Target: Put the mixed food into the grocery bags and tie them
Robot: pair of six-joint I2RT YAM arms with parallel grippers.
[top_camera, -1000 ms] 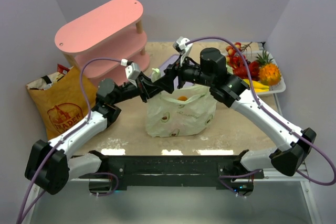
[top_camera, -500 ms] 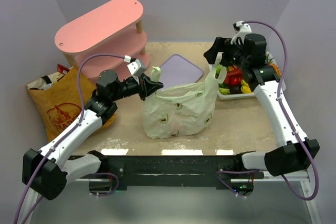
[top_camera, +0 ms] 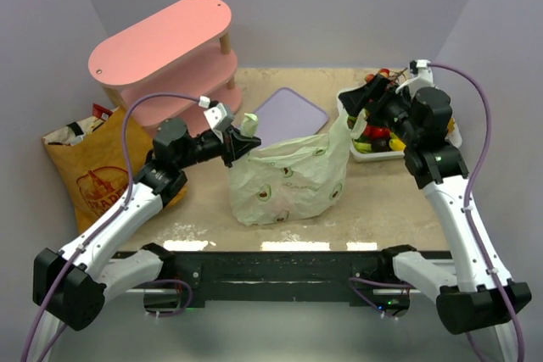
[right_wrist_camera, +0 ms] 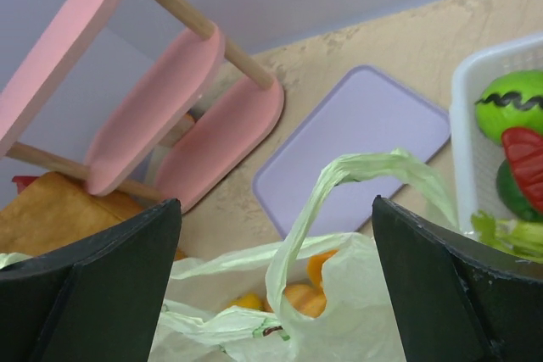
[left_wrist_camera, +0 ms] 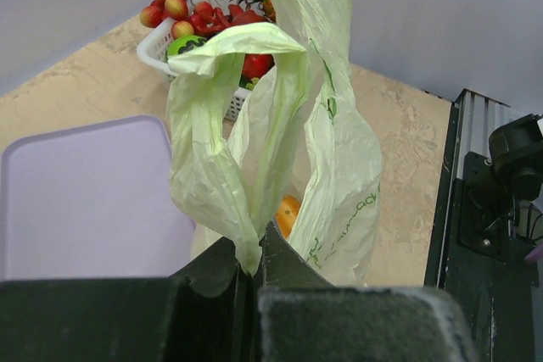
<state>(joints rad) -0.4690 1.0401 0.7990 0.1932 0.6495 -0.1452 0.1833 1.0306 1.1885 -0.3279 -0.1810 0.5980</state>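
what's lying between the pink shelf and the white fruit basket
A flat lilac tray lies on the table between the pink shelf and the white fruit basket; the top view shows it best.

Looks like a robot lab test booth. Plain lilac walls [top_camera: 297, 6] box in a table [top_camera: 382, 201], with purple cables [top_camera: 170, 96] looping off arms mounted on a black rail [top_camera: 280, 267] along its edge.
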